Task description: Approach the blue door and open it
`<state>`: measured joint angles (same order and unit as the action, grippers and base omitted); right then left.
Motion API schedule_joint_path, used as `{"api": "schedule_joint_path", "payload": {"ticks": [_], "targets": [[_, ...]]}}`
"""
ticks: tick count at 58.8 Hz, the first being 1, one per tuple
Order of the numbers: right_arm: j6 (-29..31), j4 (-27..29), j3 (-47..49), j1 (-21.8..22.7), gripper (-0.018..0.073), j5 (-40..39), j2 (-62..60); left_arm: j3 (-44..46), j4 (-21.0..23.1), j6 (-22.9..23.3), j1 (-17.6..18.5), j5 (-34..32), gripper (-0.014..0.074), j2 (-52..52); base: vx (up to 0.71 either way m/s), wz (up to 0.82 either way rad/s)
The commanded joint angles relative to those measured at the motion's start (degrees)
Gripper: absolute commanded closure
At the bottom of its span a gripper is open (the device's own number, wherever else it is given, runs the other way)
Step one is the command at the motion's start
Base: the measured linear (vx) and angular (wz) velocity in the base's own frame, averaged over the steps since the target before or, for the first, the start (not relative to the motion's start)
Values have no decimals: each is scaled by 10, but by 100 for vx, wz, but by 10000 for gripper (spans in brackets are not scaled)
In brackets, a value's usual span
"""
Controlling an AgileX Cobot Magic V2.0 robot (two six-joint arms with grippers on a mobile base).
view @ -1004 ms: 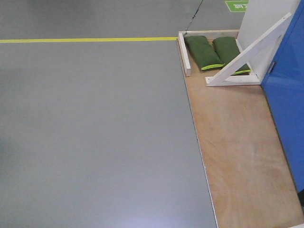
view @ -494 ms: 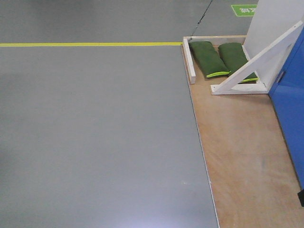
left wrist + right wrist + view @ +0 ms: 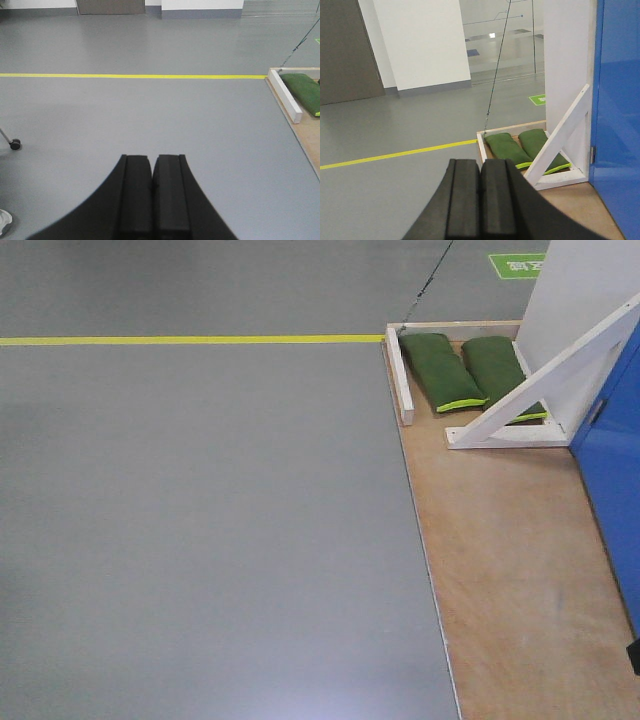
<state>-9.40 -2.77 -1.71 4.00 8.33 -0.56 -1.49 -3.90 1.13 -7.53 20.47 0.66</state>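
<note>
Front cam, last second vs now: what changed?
Only the view moved: the yellow floor line, green sandbags and white brace drifted down and right in frame. Less of the blue door shows at the right edge, so the robot seems to be moving. Nothing visibly grasped or released. Layout on the plywood platform unchanged.

Green sandbags [image 3: 442,372] lie on the plywood platform [image 3: 500,540].

front view | blue door [image 3: 615,490] slid toward right edge | yellow line [image 3: 190,340] lower
</note>
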Motion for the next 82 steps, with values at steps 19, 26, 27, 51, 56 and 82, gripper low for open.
{"api": "schedule_joint_path", "payload": {"ticks": [19,26,27,51,56,82], "targets": [[3,-2,-1,1,551,-48,-9,15,2,4,0,-44,524,8,3,0],[3,-2,-1,1,551,-48,-9,15,2,4,0,-44,524,8,0,0],[3,-2,-1,1,551,-48,-9,15,2,4,0,-44,524,8,0,0],[3,-2,3,2,551,-45,-5,15,2,4,0,-44,524,8,0,0],[3,-14,36,2,551,-7,10,15,2,4,0,-44,524,8,0,1],[3,-47,309,30,551,38,267,15,2,4,0,-44,524,8,0,0]]}}
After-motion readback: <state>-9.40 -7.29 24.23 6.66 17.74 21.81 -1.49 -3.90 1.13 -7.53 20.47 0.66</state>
